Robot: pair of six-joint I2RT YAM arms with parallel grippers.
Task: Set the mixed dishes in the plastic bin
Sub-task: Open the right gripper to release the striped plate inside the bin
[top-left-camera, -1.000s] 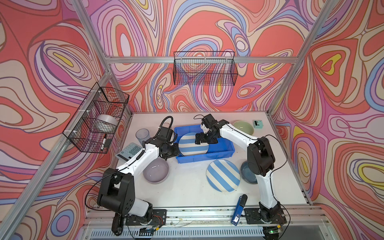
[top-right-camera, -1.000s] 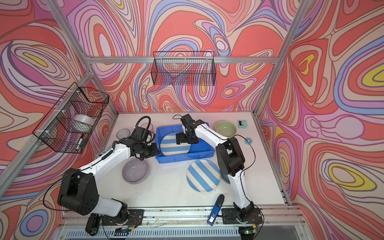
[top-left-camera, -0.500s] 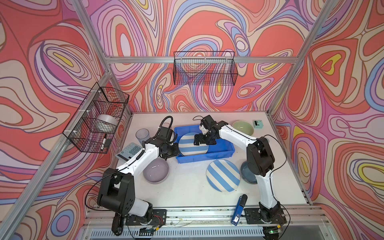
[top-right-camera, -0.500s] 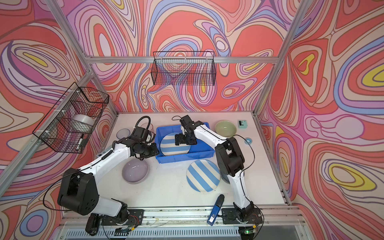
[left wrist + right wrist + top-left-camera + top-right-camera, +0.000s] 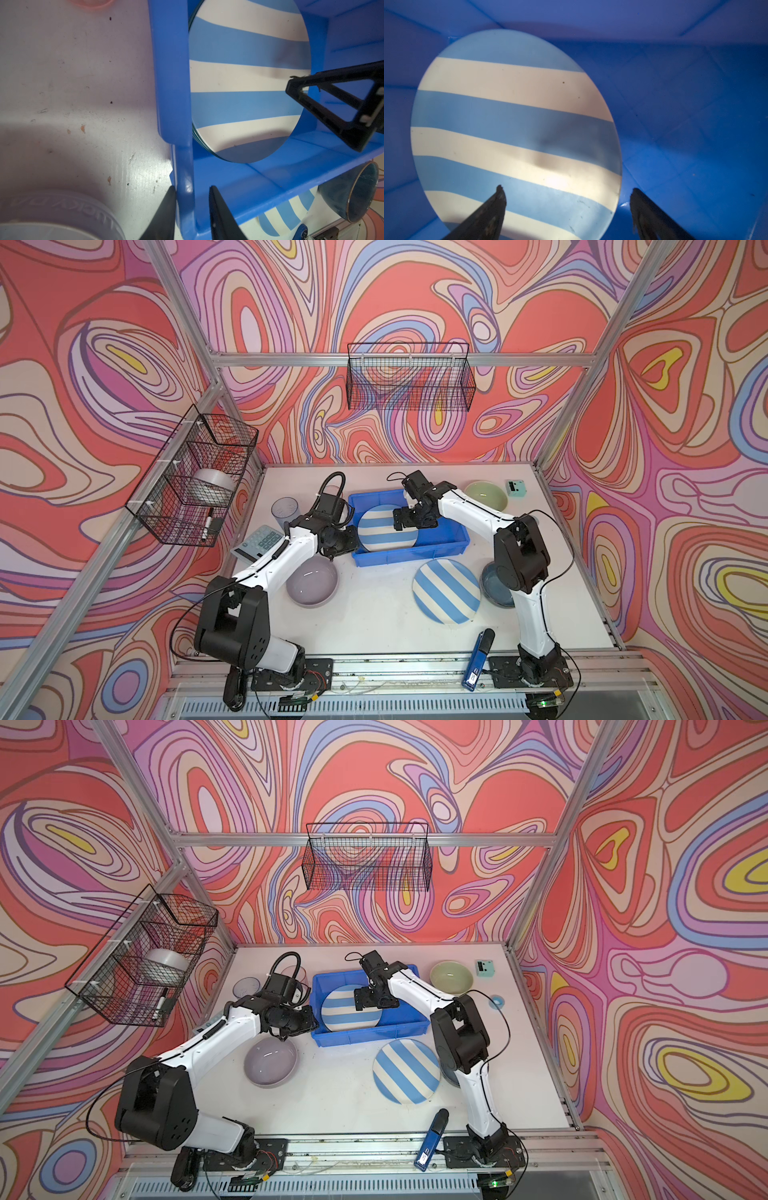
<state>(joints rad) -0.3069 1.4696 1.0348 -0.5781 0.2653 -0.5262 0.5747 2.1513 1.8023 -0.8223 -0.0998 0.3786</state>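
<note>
The blue plastic bin (image 5: 440, 548) (image 5: 374, 1038) stands mid-table. A blue-and-white striped plate (image 5: 382, 536) (image 5: 347, 1017) (image 5: 245, 83) (image 5: 508, 116) lies in its left half. My left gripper (image 5: 353, 541) (image 5: 313, 1023) (image 5: 192, 189) is shut on the bin's left rim, one finger on each side. My right gripper (image 5: 401, 524) (image 5: 361, 1004) (image 5: 568, 191) hangs open just over the plate's right edge, holding nothing. On the table are a second striped plate (image 5: 446, 591), a lavender bowl (image 5: 311, 581), a dark blue bowl (image 5: 494, 593), a pale green bowl (image 5: 486, 494) and a grey-blue cup (image 5: 285, 509).
A calculator (image 5: 259, 545) lies beside the left arm. A small teal box (image 5: 515, 488) and a tape roll (image 5: 496, 1001) sit at the right. A blue tool (image 5: 480, 657) rests on the front edge. Wire baskets (image 5: 195, 477) (image 5: 409, 377) hang on the walls.
</note>
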